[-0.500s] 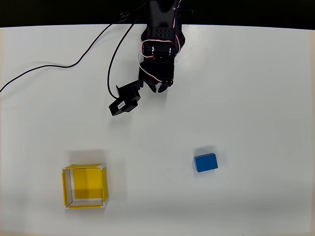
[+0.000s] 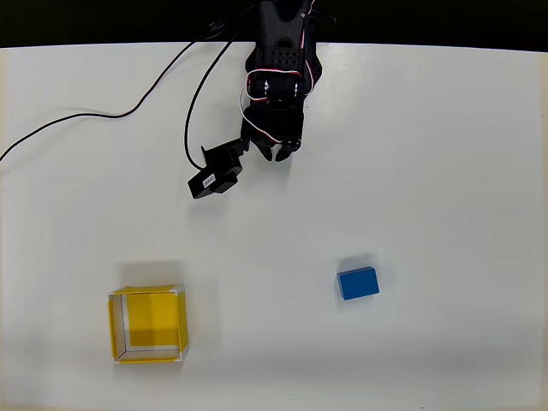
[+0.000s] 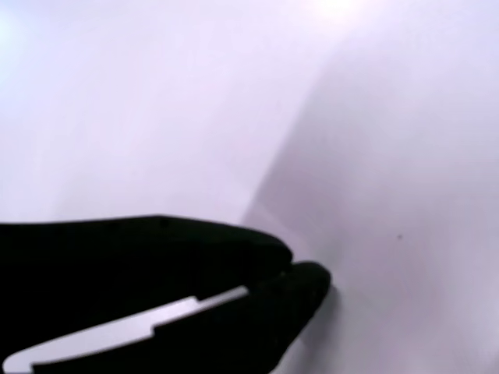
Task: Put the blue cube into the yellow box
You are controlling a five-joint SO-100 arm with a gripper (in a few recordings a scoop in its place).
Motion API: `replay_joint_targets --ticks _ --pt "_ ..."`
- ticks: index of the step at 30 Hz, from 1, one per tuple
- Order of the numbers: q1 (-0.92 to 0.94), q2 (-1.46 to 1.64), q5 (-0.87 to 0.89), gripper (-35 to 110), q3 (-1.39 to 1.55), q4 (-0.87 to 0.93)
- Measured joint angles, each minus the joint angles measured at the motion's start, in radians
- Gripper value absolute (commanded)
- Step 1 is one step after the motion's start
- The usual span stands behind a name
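Bright-blue cube (image 2: 358, 282), plain-faced and slightly oblong, flat on white bench (image 2: 445, 171), lower right in overhead view. Well apart at lower left, shallow yellow box (image 2: 147, 325), pale-edged walls. Near top edge, black gripper (image 2: 278, 152), fingertips pressed together, holding nothing.

A white worktop (image 2: 445, 171) fills the room's middle. A thin black cable (image 2: 103, 114) snakes across it in the overhead view. Behind its far edge everything is dark.
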Motion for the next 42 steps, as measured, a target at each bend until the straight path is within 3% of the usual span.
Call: replay_joint_targets --ticks 3,7,11,15,19,25,33,42 --pt "-0.015 -0.003 0.006 14 0.0 -0.021" --pt "-0.015 -0.186 0.089 27 -0.02 -0.198" --pt "-0.031 -0.405 0.193 29 -0.144 -0.379" --pt "-0.067 -0.637 0.302 29 -0.357 -0.43" --pt "-0.069 -0.882 0.446 28 -0.634 -0.393" --pt "-0.084 -1.203 0.657 49 -1.058 -0.308" --pt "-0.101 -1.585 1.063 54 -1.532 -0.173" --pt "-0.209 -1.93 1.342 60 -1.896 -0.018"
